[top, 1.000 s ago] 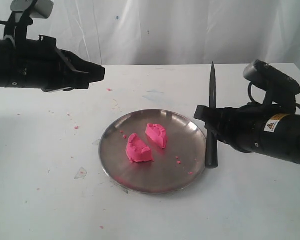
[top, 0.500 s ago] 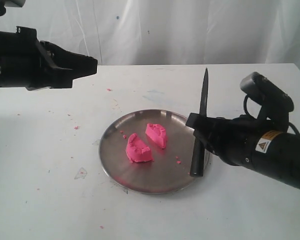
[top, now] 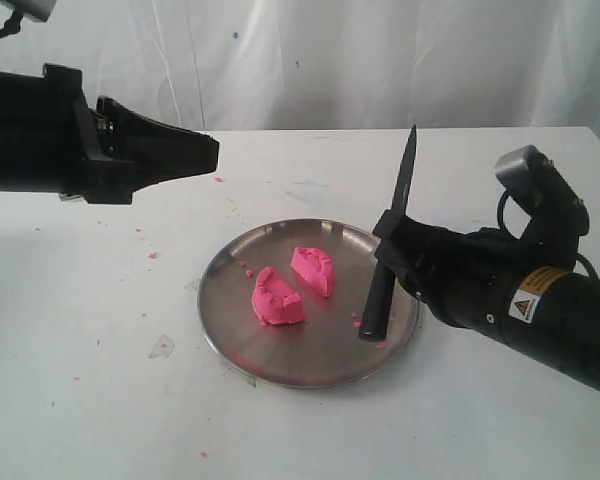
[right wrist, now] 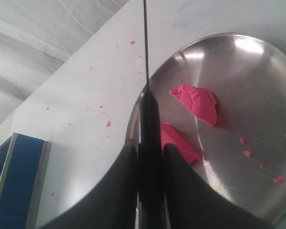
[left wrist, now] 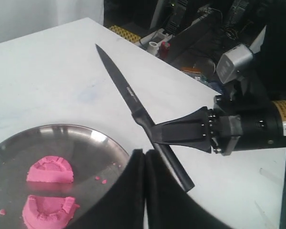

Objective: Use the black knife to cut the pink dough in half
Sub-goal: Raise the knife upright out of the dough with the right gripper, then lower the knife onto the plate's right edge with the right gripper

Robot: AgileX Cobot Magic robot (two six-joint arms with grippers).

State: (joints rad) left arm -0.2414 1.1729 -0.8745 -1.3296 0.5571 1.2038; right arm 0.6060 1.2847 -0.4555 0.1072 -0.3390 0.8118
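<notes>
Dough already divided; knife held over the plate.

From the left, you see the left gripper [top: 205, 152] closed and empty, the pink dough [top: 292, 283] as two halves on the steel plate [top: 230, 330], and the right gripper [top: 392, 240] clamping the black knife [top: 390, 235]; only set-down seems left.

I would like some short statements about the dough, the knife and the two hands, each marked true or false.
1. The pink dough lies in two pieces on the steel plate. True.
2. The left hand holds the black knife. False: the right hand grips it by the handle.
3. The knife blade points upward, away from the plate. True.
4. The knife lies flat on the table. False: it is held tilted, handle end over the plate.
5. The left hand touches the dough. False: it hangs above the table, apart.
</notes>
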